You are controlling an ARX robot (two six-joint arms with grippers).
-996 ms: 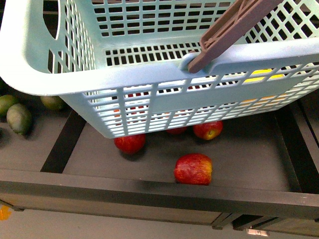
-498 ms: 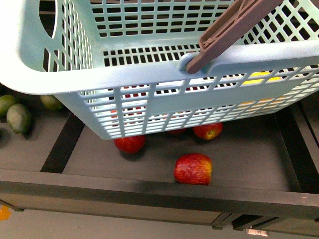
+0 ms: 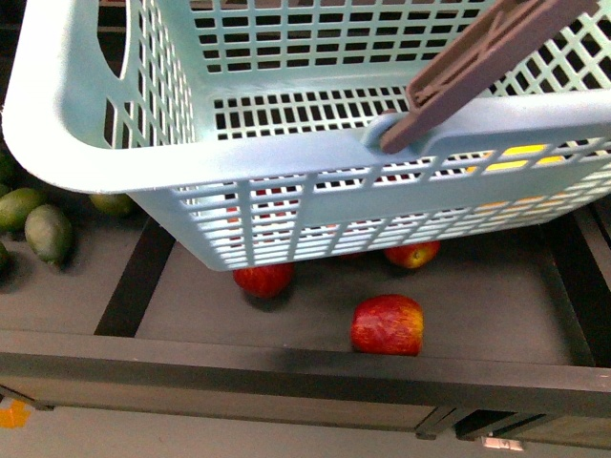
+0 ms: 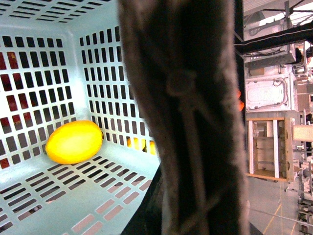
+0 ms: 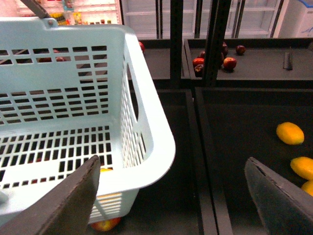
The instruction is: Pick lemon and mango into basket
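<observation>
At nine o'clock in the front view, some dull green oval fruits (image 3: pixel 48 232) lie on the dark grey shelf (image 3: pixel 76 296). The large light turquoise plastic basket with lattice walls (image 3: pixel 95 134) fills this view from ten to two o'clock. It seems to hang above the shelf, because round red apples (image 3: pixel 387 324) show under it near six o'clock. Its brown plastic handle (image 3: pixel 477 72) rises at one o'clock.

The left wrist view shows this handle very near and blurred. The left end effector itself is not visible, so I cannot tell if it grips the handle. The small bright yellow oval lemon (image 4: pixel 74 142) lies on the basket floor, close to a corner.

The right end effector (image 5: pixel 172 161) is wide open and empty, just beside the basket rim. I cannot identify the mango with certainty. The dark red fruits (image 5: pixel 230 62) on a far shelf are too small to judge.

I expect the mango to be heavier than the lemon, smooth and a little soft. A hold across its narrow middle, with moderate force, seems safest.
</observation>
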